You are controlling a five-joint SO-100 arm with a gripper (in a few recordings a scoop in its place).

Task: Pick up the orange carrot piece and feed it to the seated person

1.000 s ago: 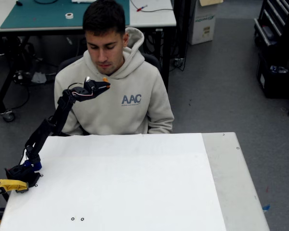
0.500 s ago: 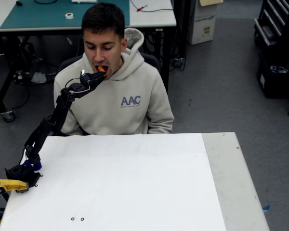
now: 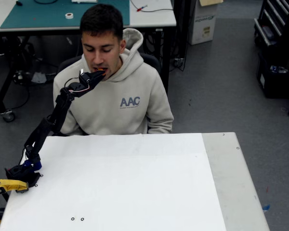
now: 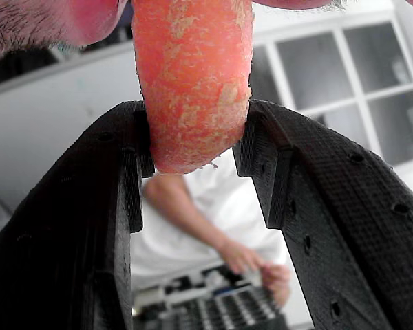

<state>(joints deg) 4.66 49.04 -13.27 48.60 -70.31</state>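
The seated person (image 3: 116,94) in a light beige hoodie sits behind the white table, head bent toward my arm. My black gripper (image 3: 100,73) is raised to the person's mouth. In the wrist view the orange carrot piece (image 4: 191,82) stands upright between my two black fingers (image 4: 124,179), gripped at its lower end, and its upper end goes between the person's lips. In the fixed view just a sliver of the carrot piece (image 3: 101,70) shows at the mouth. My gripper (image 4: 193,148) is shut on it.
The white table (image 3: 125,183) spreads in front of the person. My arm's base (image 3: 21,173) sits at the table's left edge beside a yellow clamp (image 3: 8,185). A workbench with a green mat (image 3: 43,14) stands behind the person. Another person's arm (image 4: 213,234) shows far behind in the wrist view.
My gripper rose from just below the person's chin to the mouth with the carrot piece. The person opened the mouth, then closed the lips around the carrot's upper end.
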